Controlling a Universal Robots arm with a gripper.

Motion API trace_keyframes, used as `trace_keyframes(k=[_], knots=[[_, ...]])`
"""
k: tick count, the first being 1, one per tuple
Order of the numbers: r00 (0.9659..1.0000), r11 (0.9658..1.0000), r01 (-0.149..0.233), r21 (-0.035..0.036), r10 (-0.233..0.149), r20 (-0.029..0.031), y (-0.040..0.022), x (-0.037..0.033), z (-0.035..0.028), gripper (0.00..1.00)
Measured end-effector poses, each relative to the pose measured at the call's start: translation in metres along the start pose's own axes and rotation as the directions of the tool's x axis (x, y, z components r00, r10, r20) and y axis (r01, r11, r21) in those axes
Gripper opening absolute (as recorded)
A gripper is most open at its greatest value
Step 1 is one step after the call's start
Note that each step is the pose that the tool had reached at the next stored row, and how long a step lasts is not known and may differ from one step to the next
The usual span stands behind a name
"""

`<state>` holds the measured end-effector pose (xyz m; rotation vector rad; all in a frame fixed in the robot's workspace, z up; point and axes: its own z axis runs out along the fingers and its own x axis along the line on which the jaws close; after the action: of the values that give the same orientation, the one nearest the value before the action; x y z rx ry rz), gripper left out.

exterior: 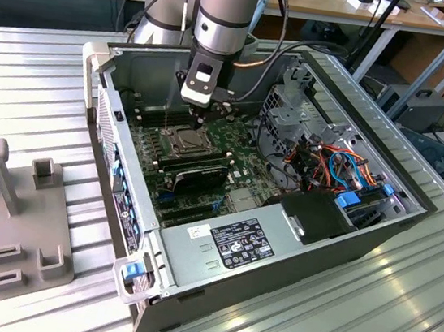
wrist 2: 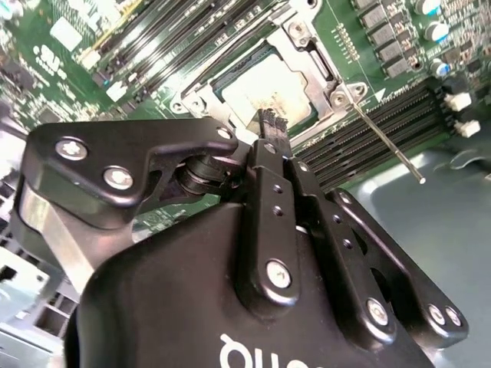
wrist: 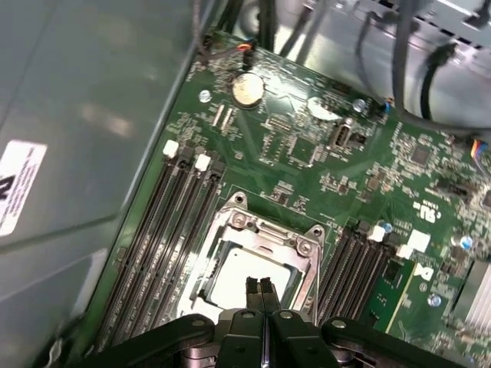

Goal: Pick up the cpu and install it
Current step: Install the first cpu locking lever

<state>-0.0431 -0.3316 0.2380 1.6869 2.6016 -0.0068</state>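
Clenched with nothing between its tips, the gripper hangs straight down from the arm inside the open computer case. In both wrist views its two black fingers are pressed flat against each other, and their tips stand over the cpu. I cannot tell whether they touch it.

The cpu lies flat in the socket on the green motherboard, its dull silver top bare inside the metal frame. In the second wrist view a thin metal lever sticks out from one corner of the socket. Long memory slots run along both sides of the socket.

In the exterior view the socket sits toward the far side of the board, just below the gripper. The case rests on a ribbed metal table, with a grey fixture at the exterior view's left.
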Motion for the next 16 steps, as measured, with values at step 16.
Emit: trace_keyframes(k=[16], knots=[[0.992, 0.992, 0.126, -0.0048, -0.126, -0.002, 0.0, 0.0, 0.0, 0.11]])
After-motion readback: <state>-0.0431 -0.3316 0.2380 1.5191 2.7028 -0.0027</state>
